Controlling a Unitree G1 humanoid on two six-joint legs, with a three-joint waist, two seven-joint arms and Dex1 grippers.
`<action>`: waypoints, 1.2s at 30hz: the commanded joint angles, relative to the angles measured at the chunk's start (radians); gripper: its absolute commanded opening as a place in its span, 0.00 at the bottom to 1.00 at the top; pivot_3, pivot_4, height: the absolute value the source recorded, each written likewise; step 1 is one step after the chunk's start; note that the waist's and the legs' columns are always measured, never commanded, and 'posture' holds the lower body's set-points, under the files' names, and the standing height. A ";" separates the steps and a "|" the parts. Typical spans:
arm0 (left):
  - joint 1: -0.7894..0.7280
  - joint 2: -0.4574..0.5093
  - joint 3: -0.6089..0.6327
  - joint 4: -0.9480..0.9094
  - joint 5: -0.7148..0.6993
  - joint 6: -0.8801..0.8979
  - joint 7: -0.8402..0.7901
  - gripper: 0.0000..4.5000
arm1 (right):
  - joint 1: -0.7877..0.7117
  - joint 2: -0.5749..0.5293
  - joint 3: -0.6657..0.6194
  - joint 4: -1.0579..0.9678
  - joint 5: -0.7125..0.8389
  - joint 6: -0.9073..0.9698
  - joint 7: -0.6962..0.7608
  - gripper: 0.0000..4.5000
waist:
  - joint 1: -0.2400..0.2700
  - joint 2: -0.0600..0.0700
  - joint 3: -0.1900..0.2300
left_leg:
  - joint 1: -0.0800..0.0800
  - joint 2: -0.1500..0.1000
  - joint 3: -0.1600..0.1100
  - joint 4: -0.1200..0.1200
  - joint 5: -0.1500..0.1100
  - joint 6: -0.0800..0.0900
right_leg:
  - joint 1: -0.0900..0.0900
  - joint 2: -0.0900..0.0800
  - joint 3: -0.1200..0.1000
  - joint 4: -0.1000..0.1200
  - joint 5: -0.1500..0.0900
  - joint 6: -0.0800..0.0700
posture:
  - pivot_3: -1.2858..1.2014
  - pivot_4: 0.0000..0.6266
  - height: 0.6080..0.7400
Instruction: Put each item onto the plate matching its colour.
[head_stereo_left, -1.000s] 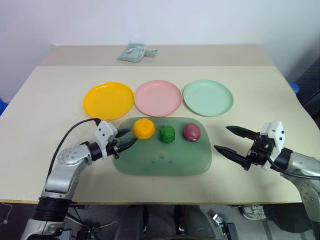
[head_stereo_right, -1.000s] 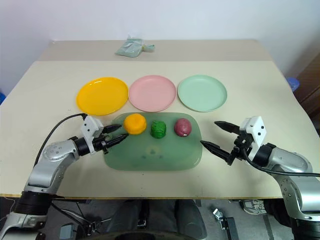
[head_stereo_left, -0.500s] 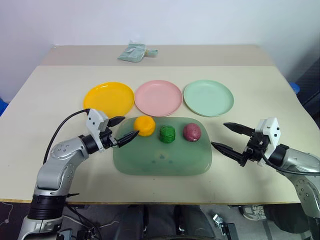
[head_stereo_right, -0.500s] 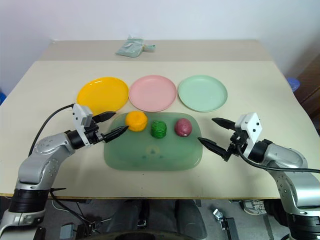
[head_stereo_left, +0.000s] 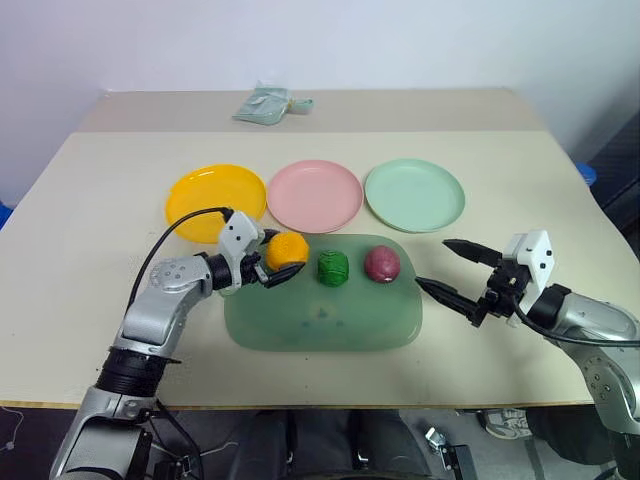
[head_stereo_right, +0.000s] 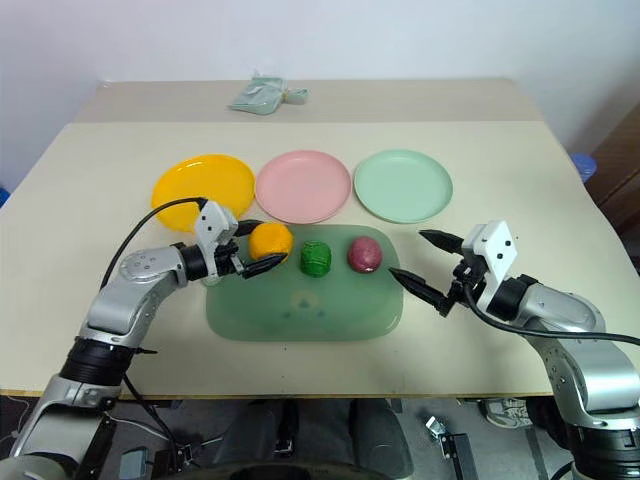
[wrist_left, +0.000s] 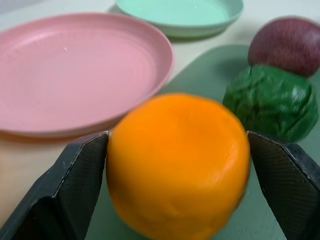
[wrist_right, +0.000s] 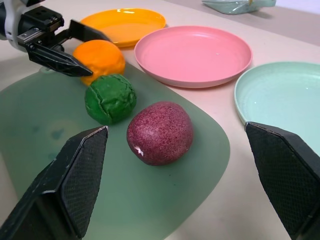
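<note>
Orange lump sits between left claw fingers (on tray).

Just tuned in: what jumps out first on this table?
The left gripper has its fingers around the orange lump at the green tray's far left corner. Beyond lie the yellow plate, pink plate and mint plate, all bare.

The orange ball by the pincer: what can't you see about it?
- Orange ball, left wrist view: underside cut off by the picture's edge.
- Left pincer, same view: fingers flank the ball; real contact not discernible.
- Head views: ball's near side hidden behind the pincer.
</note>
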 joint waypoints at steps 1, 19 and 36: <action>-0.010 0.000 0.018 -0.002 0.002 -0.024 -0.008 0.70 | 0.002 0.004 -0.019 -0.049 0.007 -0.009 -0.010 1.00 | 0.000 0.000 0.000 | 0.000 0.000 0.000 0.000 0.000 0.000 | 0.000 0.000 0.000 0.000 0.000 0.000 | 0.52 0.24 1.00; -0.144 -0.155 0.305 0.235 0.167 0.000 0.726 0.99 | -0.072 0.036 0.023 0.033 -0.047 -0.076 -0.007 1.00 | 0.013 -0.002 0.001 | -0.001 -0.001 -0.001 0.001 0.000 0.001 | 0.000 -0.001 0.000 0.000 0.001 0.001 | 0.52 0.24 1.00; -0.021 -0.003 0.237 -0.017 0.035 -0.190 0.278 0.99 | -0.074 0.026 0.051 -0.013 -0.051 -0.062 -0.002 1.00 | 0.021 -0.003 0.001 | -0.001 -0.002 0.000 0.001 0.002 -0.003 | 0.000 -0.002 0.000 0.000 0.001 0.002 | 0.52 0.24 1.00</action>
